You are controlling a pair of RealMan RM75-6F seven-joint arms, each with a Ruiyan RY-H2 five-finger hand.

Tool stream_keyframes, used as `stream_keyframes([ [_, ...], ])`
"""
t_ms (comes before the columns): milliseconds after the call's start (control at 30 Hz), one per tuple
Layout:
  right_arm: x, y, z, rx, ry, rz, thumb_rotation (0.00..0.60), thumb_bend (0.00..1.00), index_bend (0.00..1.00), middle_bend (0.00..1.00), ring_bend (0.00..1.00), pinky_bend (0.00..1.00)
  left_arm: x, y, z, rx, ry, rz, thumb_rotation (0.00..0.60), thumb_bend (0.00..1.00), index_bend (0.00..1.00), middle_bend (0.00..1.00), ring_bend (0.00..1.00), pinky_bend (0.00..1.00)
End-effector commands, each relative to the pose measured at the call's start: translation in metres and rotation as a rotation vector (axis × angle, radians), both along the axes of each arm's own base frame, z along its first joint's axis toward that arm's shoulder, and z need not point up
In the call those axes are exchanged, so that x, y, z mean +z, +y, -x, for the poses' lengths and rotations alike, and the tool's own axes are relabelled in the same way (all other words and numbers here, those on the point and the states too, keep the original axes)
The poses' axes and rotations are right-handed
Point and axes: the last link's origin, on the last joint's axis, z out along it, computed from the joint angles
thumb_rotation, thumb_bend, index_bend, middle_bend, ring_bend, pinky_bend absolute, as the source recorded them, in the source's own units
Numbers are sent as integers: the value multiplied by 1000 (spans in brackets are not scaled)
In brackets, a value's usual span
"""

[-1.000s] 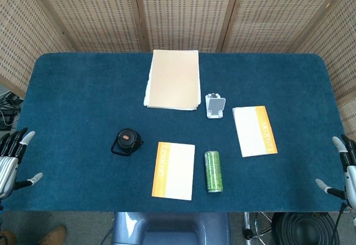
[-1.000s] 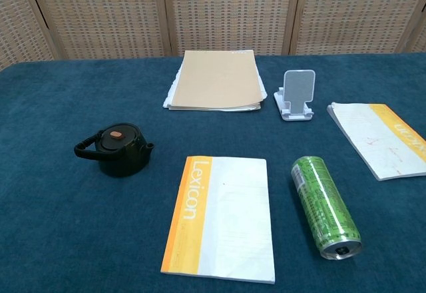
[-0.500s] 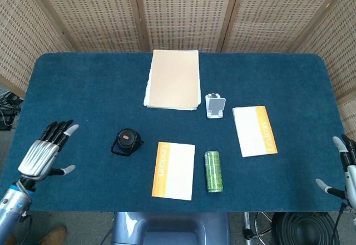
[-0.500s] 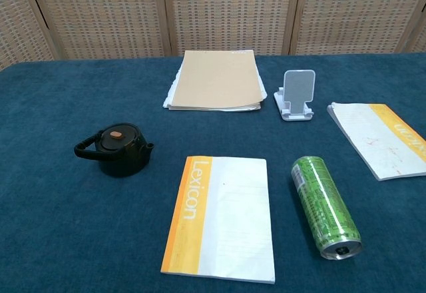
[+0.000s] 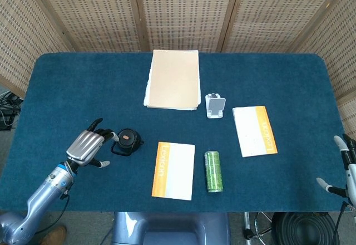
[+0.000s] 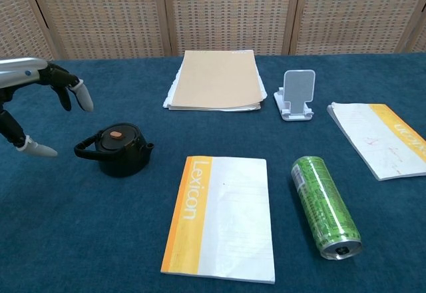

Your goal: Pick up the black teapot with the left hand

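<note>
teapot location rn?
Both views: black teapot stands left of centre on the table, left of the near Lexicon notebook, with the open left hand just beside its handle.

A: What sits at the left of the frame?

B: The left hand (image 6: 33,110), entering from the left edge with fingers spread and nothing in it. It hangs just left of the black teapot (image 6: 118,148), apart from it; the teapot's handle points toward the hand.

A: And on the blue table (image 6: 80,240)?

B: A Lexicon notebook (image 6: 223,218) at lower centre, right of the teapot. A green can (image 6: 325,206) lies on its side at lower right. Another orange-edged notebook (image 6: 383,138) is cut by the right edge.

A: Further back?

B: A tan folder (image 6: 216,80) on white sheets at upper centre, with a white phone stand (image 6: 297,93) upright just to its right.
</note>
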Motion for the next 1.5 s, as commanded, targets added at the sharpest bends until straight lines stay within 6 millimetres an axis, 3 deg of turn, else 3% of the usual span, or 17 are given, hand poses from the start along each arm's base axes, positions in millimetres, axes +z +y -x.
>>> stream_keyframes([
  [33, 0, 0, 0, 0, 0, -1, 600, 0, 0, 0, 0, 0, -10, 2, -4, 5, 1, 30, 600, 0, 365, 332, 333, 0],
  [367, 0, -1, 1, -5, -4, -2, 600, 0, 0, 0, 0, 0, -26, 7, -5, 38, -8, 97, 600, 0, 425, 389, 333, 0],
  [867, -3, -2, 3, -14, 1, -12, 600, 0, 0, 0, 0, 0, -38, 9, -10, 73, -4, 141, 600, 0, 405, 390, 337, 0],
  [1500, -6, -3, 2, -15, 7, -22, 600, 0, 0, 0, 0, 0, -51, 5, -1, 100, 27, 173, 600, 0, 419, 390, 349, 0],
])
